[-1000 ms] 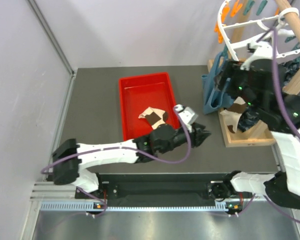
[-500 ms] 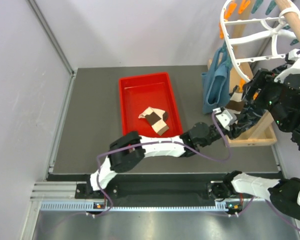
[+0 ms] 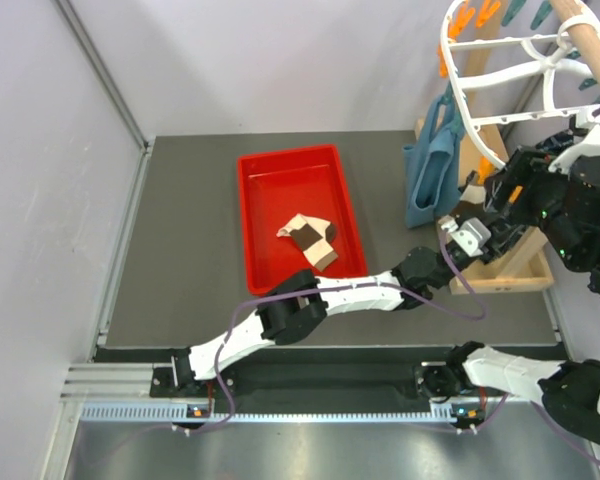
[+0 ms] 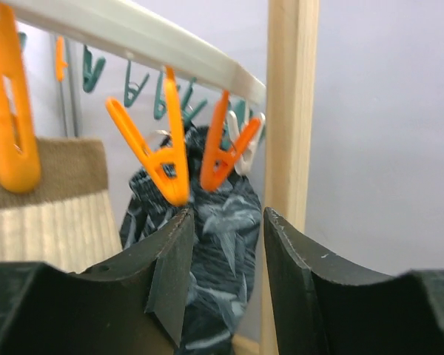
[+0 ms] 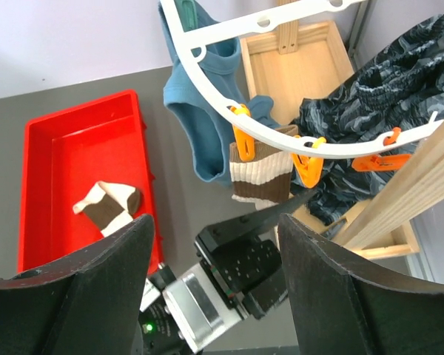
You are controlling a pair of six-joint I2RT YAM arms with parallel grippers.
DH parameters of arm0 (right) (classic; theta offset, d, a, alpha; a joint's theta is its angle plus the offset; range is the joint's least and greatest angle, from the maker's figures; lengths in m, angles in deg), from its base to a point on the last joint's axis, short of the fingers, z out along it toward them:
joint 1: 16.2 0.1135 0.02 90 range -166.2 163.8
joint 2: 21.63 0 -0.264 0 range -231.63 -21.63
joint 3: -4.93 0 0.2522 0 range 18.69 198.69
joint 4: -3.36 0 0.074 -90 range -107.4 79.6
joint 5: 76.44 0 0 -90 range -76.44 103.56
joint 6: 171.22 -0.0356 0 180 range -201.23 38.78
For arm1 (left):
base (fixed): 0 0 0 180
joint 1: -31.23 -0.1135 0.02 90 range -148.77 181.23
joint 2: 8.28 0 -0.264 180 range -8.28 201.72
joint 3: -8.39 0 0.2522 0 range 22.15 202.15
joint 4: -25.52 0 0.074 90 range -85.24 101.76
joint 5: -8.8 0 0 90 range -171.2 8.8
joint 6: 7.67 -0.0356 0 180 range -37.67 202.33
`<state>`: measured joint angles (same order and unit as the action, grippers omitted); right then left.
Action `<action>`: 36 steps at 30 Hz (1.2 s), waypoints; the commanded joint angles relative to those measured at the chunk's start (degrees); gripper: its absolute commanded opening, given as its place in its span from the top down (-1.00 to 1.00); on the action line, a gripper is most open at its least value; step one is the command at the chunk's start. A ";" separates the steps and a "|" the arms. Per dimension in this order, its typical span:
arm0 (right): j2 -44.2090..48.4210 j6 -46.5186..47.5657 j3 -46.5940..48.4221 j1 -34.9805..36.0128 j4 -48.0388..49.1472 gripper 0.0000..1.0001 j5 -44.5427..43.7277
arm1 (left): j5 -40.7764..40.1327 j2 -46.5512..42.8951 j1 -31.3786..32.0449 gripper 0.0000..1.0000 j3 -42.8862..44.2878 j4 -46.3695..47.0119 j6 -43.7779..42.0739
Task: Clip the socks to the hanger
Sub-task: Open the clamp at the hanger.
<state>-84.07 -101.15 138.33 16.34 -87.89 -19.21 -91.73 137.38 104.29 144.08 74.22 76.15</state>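
One beige and brown sock [image 3: 308, 238] lies in the red tray [image 3: 270, 190]; it also shows in the right wrist view [image 5: 107, 209]. A second sock [image 5: 260, 174] hangs from an orange peg [image 5: 241, 142] on the white round hanger [image 5: 281, 133]. My left gripper [image 4: 226, 229] is open and empty. It reaches far right under the hanger rim [image 4: 133, 33], its left fingertip just below an orange peg [image 4: 166, 166]. The clipped sock [image 4: 44, 200] hangs to its left. My right gripper [image 5: 214, 222] is open and empty, held above the left gripper [image 5: 281, 244].
A teal-blue cloth [image 3: 430, 180] hangs at the hanger's left. Dark navy patterned fabric [image 4: 222, 222] hangs behind the pegs. A slanted wooden pole [image 4: 290, 148] and its wooden base frame [image 3: 510, 275] stand at the table's right edge.
My left arm has stretched from the table's middle far to the right, up under the hanger. My right arm has pulled back to the right, and the hanger ring has shifted.
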 commanded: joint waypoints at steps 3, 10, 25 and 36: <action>1.53 1.46 -0.54 0.60 -0.29 -0.36 0.87 | -1.34 2.43 -1.16 0.12 7.09 2.76 -0.69; 1.79 0.85 -3.09 0.60 -0.55 -0.36 -0.36 | -1.87 4.36 -1.78 0.17 11.22 0.56 -0.42; 1.79 -0.90 -6.60 0.60 -0.90 -0.34 -2.81 | -2.49 6.74 -2.39 0.38 15.97 -1.99 -0.24; 2.84 -2.05 -19.08 -1.50 7.00 -0.18 -17.22 | -3.10 3.49 -2.39 0.78 12.02 -1.90 -1.30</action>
<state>-81.81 -102.96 121.04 15.94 -84.88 -30.60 -94.57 144.11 101.71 157.21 71.11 75.48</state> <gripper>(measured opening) 0.602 0.284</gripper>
